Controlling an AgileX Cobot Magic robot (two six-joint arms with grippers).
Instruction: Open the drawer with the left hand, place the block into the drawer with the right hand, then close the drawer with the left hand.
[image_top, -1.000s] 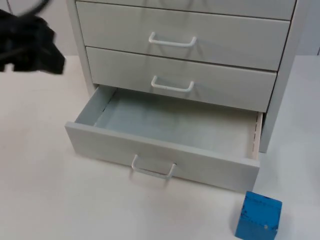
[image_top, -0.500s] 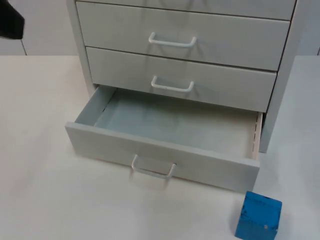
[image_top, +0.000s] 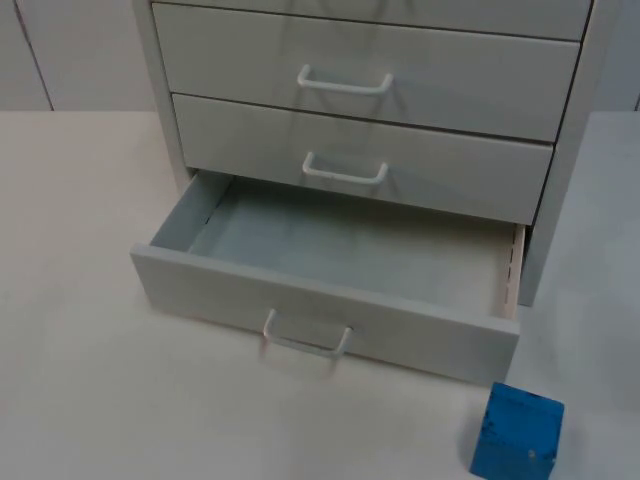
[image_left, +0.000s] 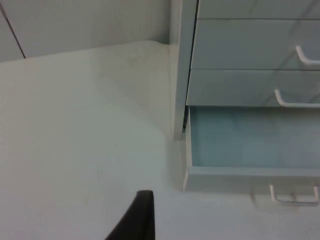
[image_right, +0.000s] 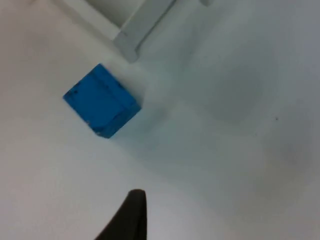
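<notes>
1. The bottom drawer (image_top: 330, 290) of the grey cabinet with white handles (image_top: 370, 110) is pulled out, and nothing lies inside it.
2. The small blue block (image_top: 517, 433) sits on the white worktop (image_top: 90, 300), just in front of the drawer's right corner.
3. The left claw (image_left: 135, 220) hangs over the worktop left of the cabinet. I cannot tell how wide it is.
4. The right claw (image_right: 127, 217) hangs above the worktop near the block. I cannot tell its width either.

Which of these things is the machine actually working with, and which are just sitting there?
For the job:
- bottom drawer, pulled open
- its handle
- blue block on the table, beside the drawer front

Not needed:
- two upper drawers, closed
- white table
</notes>
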